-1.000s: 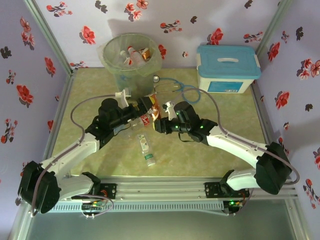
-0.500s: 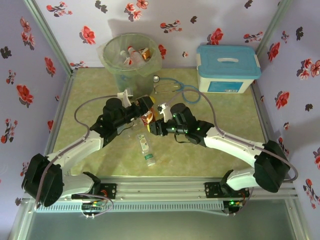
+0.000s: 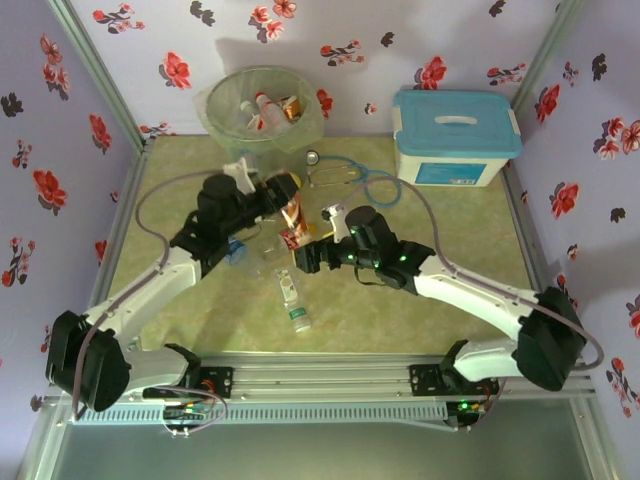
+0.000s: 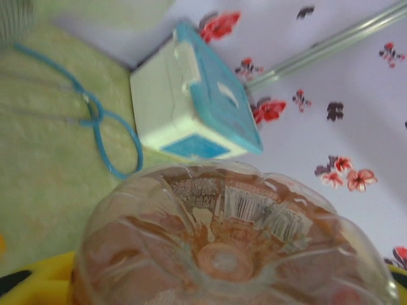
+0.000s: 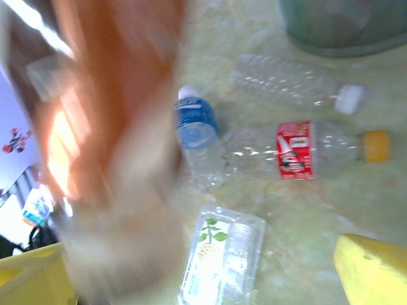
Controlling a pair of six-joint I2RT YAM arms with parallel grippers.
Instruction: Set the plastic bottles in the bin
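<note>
The left gripper (image 3: pixel 278 192) had clamped onto the amber bottle (image 3: pixel 292 212) and drawn it away. The right gripper (image 3: pixel 303 258), jaws now wide apart, had released it, with the bottle just beyond its fingertips.

Above the tall round translucent grey-green bin (image 3: pixel 212 105) the way is open. Just nearer than it, the left arm (image 3: pixel 150 290), the right arm (image 3: pixel 470 295) and an amber-filled plastic bottle (image 3: pixel 291 212) held aloft block passage. Clear plastic bottles (image 3: pixel 292 300) lie scattered beneath. Right of it lie a blue-tubed stethoscope (image 3: pixel 313 157), then a white box with light-blue lid (image 3: pixel 455 140).
</note>
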